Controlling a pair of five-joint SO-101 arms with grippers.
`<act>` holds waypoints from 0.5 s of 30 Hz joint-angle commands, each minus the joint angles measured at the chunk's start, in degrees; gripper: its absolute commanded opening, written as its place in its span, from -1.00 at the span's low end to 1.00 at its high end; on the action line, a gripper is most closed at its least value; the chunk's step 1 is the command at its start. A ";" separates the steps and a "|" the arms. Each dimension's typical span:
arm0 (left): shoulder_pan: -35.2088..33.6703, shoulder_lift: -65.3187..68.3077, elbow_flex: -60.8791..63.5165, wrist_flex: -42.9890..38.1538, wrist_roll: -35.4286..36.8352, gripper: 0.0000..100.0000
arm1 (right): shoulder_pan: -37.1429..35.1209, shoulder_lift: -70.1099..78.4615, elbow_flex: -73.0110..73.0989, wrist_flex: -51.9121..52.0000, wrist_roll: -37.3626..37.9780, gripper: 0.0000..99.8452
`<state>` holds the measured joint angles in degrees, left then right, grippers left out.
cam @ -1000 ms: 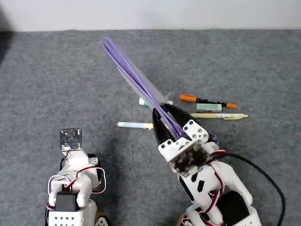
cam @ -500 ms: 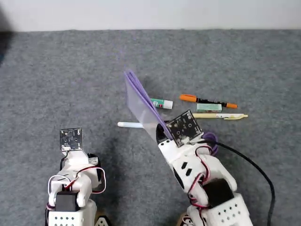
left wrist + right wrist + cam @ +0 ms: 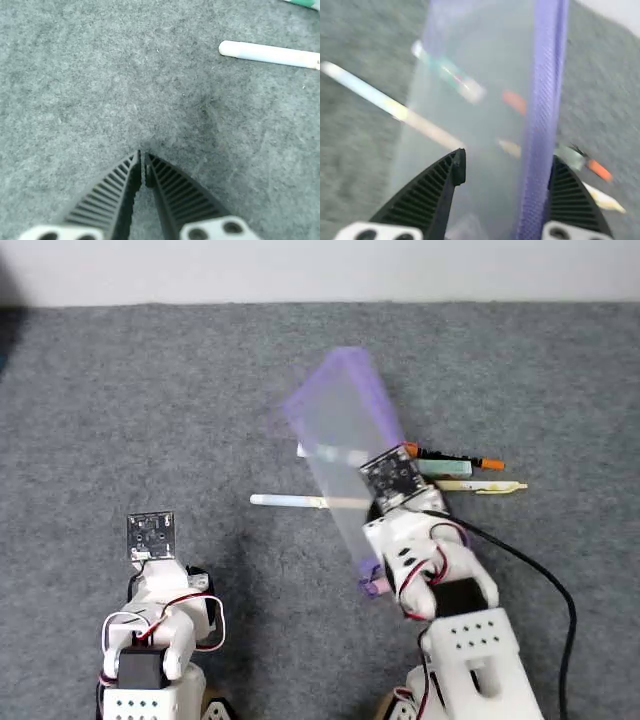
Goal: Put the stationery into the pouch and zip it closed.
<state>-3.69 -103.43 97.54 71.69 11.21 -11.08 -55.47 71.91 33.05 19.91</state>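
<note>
The pouch is being let go by the right gripper, pens at its three o'clock; the left gripper is pressed together.

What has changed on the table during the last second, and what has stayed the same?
The translucent purple pouch at the right gripper swung from edge-on, pointing far-left, round to show its broad face above the white pen. The left gripper, the white pen and the orange-and-black marker stayed put.
</note>
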 commanded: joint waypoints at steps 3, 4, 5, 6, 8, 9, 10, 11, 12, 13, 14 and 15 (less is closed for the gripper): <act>-0.35 -0.88 -1.19 0.18 0.70 -0.97 | 7.96 2.68 -7.74 2.59 2.81 -0.48; -0.35 -0.88 -1.19 0.18 0.70 -0.97 | 8.92 2.68 -9.23 3.74 2.81 -0.48; -0.35 -0.88 -1.19 0.18 0.70 -0.97 | 9.54 2.68 -10.73 4.97 2.90 -0.48; -0.35 -0.88 -1.19 0.18 0.70 -0.97 | 10.07 2.68 -12.13 6.55 3.43 -0.49; -0.35 -0.88 -1.19 0.18 0.70 -0.97 | 10.24 2.59 -14.86 10.68 5.89 -0.49; -0.35 -0.88 -1.19 0.18 0.70 -0.97 | 10.33 2.59 -16.18 13.05 6.86 -0.49; -0.35 -0.88 -1.19 0.18 0.70 -0.97 | 10.33 2.59 -17.58 15.52 7.65 -0.49; -0.35 -0.88 -1.19 0.18 0.70 -0.97 | 10.33 2.59 -18.81 18.15 8.26 -0.49; -0.35 -0.88 -1.19 0.18 0.70 -0.97 | 10.33 2.59 -19.96 20.79 8.79 -0.49; -0.35 -0.88 -1.19 0.18 0.70 -0.97 | 10.24 2.59 -21.01 23.43 9.49 -0.49; -0.35 -0.88 -1.19 0.18 0.70 -0.97 | 10.07 2.59 -21.98 26.15 10.20 -0.49; -0.35 -0.88 -1.19 0.18 0.70 -0.97 | 9.89 2.59 -22.86 28.97 11.08 -0.49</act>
<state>-3.69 -103.43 97.54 71.69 11.21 -1.41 -52.84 54.24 55.12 28.44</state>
